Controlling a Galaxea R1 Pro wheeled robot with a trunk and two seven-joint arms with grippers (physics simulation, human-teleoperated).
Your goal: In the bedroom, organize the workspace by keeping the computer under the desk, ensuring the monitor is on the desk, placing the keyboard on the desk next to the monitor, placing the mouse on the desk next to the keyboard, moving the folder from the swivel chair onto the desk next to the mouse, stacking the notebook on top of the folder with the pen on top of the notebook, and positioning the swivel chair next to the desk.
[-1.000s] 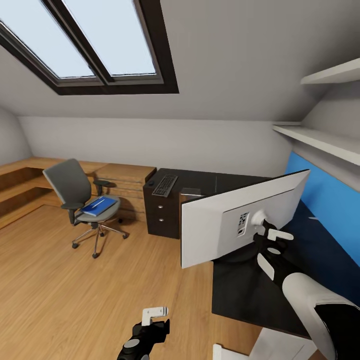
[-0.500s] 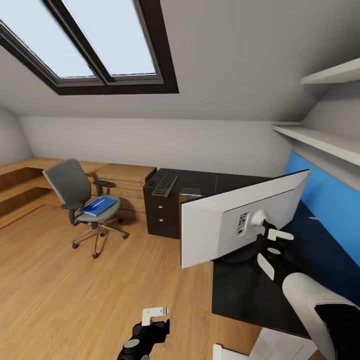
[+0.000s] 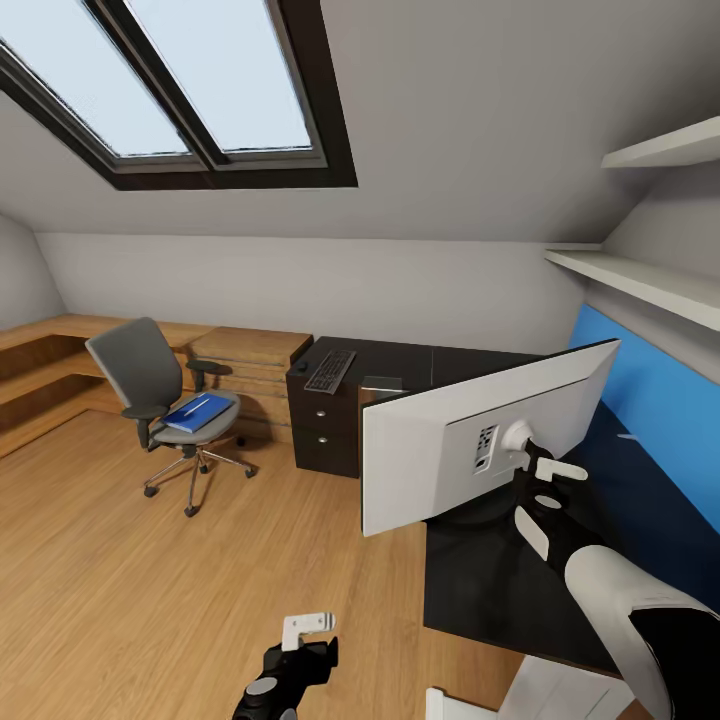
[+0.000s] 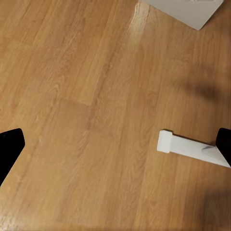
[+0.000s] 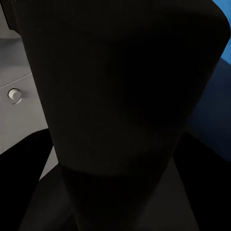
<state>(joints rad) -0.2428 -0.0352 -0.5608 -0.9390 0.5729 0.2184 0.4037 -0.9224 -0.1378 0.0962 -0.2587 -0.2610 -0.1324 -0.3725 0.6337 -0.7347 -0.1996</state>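
At right of the frame our right gripper (image 3: 528, 462) clamps the stand behind the monitor (image 3: 440, 455), above the desk (image 3: 480, 580). Our left gripper (image 3: 305, 628), bottom centre, hangs open over the floor (image 3: 150, 590). The folder (image 3: 197, 411) lies on the chair (image 3: 165, 405), centre left.

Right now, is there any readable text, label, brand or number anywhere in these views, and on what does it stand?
No text can be read.
A small dark-printed label sits on the monitor's grey back: too small and blurred to read.
The keyboard keys: too small to read.
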